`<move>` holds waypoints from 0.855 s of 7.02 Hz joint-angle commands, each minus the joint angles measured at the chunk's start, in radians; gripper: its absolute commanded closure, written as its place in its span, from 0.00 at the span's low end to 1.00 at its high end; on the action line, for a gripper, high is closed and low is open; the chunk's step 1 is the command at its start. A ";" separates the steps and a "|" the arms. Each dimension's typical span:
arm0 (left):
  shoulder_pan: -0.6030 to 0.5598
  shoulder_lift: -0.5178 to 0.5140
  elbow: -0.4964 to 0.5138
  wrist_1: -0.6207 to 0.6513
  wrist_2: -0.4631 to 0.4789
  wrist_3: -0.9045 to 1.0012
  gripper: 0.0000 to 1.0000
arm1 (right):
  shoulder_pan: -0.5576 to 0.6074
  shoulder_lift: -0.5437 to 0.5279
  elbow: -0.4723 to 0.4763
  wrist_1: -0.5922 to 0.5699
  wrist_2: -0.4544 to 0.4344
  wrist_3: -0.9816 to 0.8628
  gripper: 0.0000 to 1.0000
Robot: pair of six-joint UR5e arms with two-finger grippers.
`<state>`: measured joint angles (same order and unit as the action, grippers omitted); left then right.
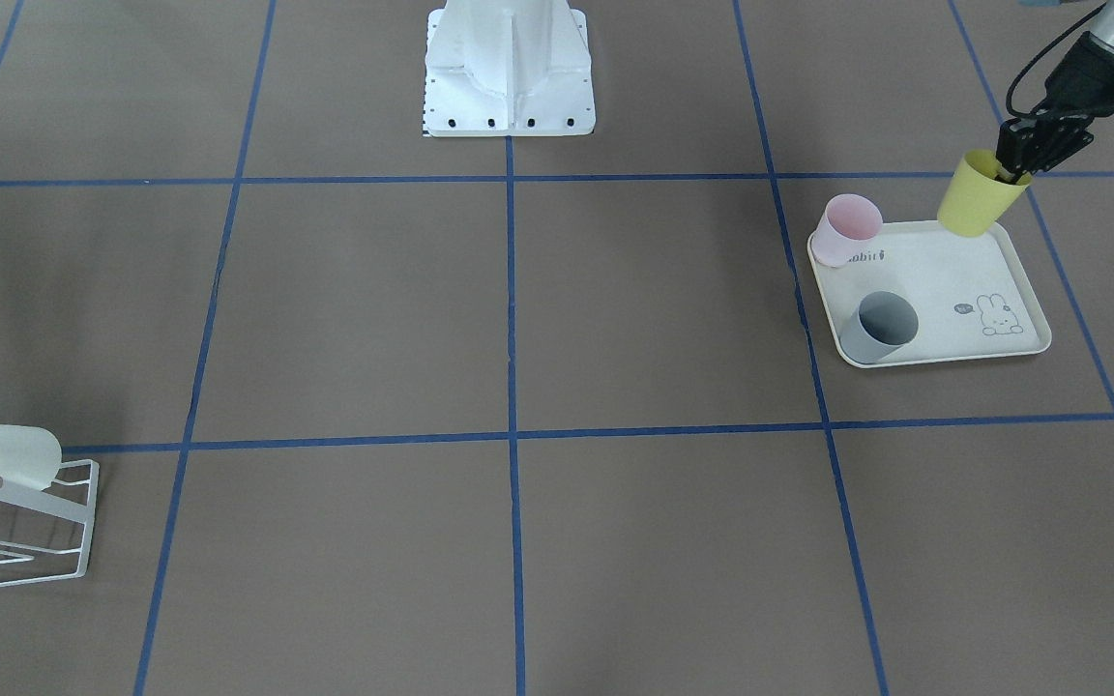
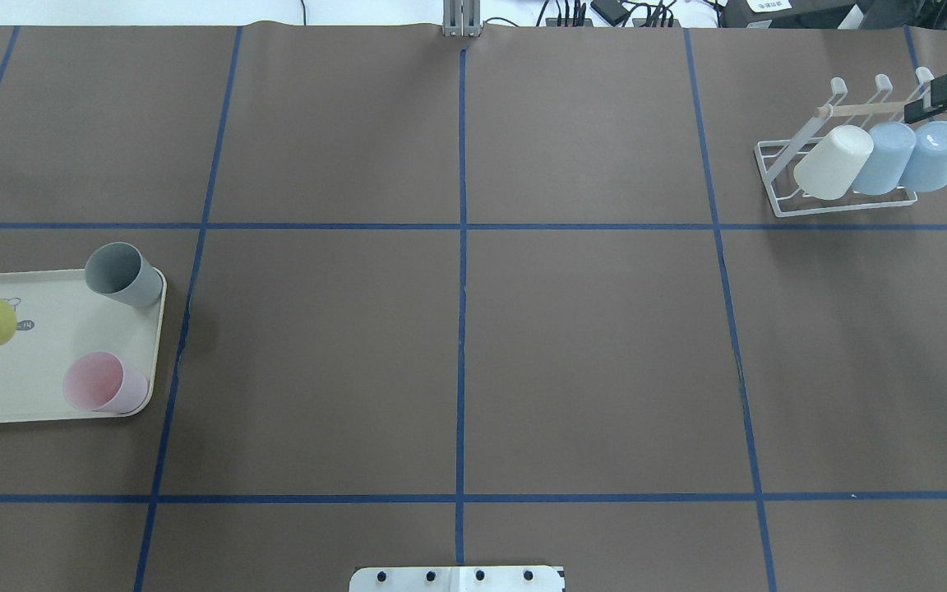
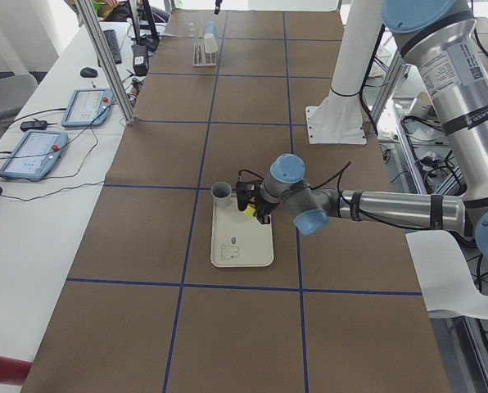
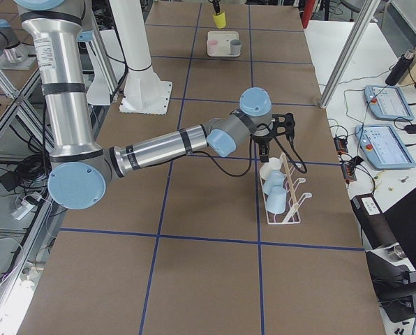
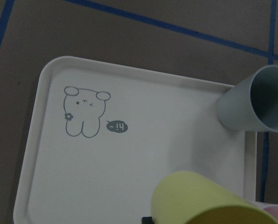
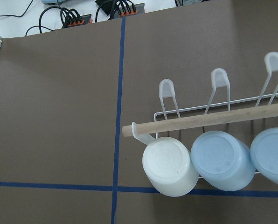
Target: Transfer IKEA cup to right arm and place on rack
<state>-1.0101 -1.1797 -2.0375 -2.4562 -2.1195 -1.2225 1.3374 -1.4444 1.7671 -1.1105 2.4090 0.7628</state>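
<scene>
My left pincer (image 1: 1014, 166) grasps the yellow cup (image 1: 975, 198) by its rim for handover. My right pincer (image 2: 938, 103), near the rack (image 2: 860, 107): open and empty.

left gripper (image 1: 1013, 166) pinches the rim of yellow cup (image 1: 978, 201), cup tilted at far corner of rabbit-print tray (image 1: 944, 280) carrying pink cup (image 1: 847, 229) and grey cup (image 1: 878, 327); rack (image 1: 90, 522), well apart, holds white cup (image 1: 1, 454).
</scene>
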 commanded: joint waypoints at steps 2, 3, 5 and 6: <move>0.010 -0.400 0.023 0.062 -0.004 -0.417 1.00 | -0.140 0.016 0.000 0.188 -0.004 0.281 0.00; 0.066 -0.519 0.045 0.051 -0.002 -0.543 1.00 | -0.174 0.033 -0.003 0.249 -0.011 0.365 0.00; 0.226 -0.786 0.138 0.040 0.063 -0.807 1.00 | -0.213 0.146 0.021 0.261 -0.004 0.619 0.00; 0.284 -0.863 0.158 -0.021 0.157 -0.927 1.00 | -0.231 0.192 0.053 0.262 -0.002 0.782 0.00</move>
<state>-0.8001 -1.9210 -1.9166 -2.4291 -2.0507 -1.9977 1.1331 -1.3127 1.7898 -0.8549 2.4051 1.3599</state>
